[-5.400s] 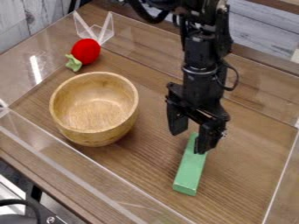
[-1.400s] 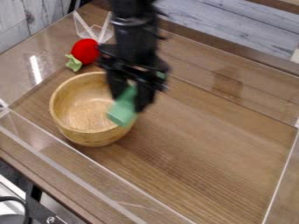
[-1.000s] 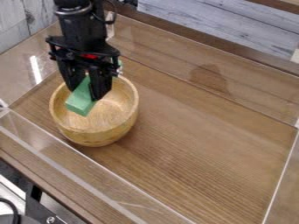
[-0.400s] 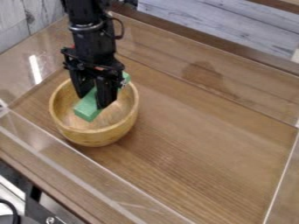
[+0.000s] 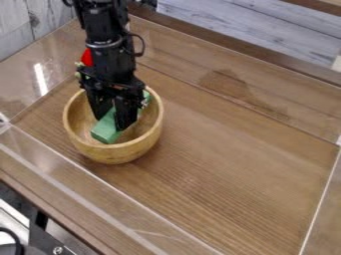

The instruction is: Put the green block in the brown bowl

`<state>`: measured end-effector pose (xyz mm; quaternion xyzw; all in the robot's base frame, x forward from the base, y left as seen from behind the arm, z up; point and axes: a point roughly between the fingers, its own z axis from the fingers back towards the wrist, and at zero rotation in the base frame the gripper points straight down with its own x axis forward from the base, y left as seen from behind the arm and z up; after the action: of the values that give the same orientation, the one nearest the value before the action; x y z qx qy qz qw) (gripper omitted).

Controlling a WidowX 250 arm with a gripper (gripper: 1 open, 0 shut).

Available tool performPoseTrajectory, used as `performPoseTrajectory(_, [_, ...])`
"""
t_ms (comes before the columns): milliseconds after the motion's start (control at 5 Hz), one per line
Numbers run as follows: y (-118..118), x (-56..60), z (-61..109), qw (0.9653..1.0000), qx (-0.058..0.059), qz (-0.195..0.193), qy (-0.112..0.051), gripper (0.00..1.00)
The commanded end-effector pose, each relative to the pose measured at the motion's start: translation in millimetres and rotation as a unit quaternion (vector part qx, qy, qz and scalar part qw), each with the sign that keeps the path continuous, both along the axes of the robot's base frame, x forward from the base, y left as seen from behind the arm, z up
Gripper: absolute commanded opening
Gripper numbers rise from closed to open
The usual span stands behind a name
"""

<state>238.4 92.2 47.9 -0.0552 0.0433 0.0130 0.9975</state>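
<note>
The brown bowl [image 5: 80, 139] is a round tan wooden bowl at the left of the wooden table. My gripper [image 5: 116, 120] points straight down and reaches inside it. Its black fingers [image 5: 134, 108] are shut on the green block [image 5: 104, 129], a bright green bar that hangs tilted between them. The block's lower end is low in the bowl, close to the bottom; whether it touches is not visible. The arm hides the far part of the bowl's rim.
A small red ball [image 5: 84, 60] peeks out behind the arm at the back left. A low clear plastic wall [image 5: 173, 224] runs along the table's front and sides. Bare wooden tabletop [image 5: 240, 129] lies to the right of the bowl.
The gripper picked the green block up at the right, carried it left over the bowl and has now sunk into the bowl with it. The bowl looks shifted slightly right.
</note>
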Motion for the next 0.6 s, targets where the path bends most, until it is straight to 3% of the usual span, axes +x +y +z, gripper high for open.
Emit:
performPoseTrajectory(0, [16.0, 12.2, 2.4, 0.9996, 0.008, 0.016, -0.023, 0.00])
performPoseTrajectory(400, [15.8, 11.4, -0.8, 0.9986, 0.004, 0.050, -0.016, 0.00])
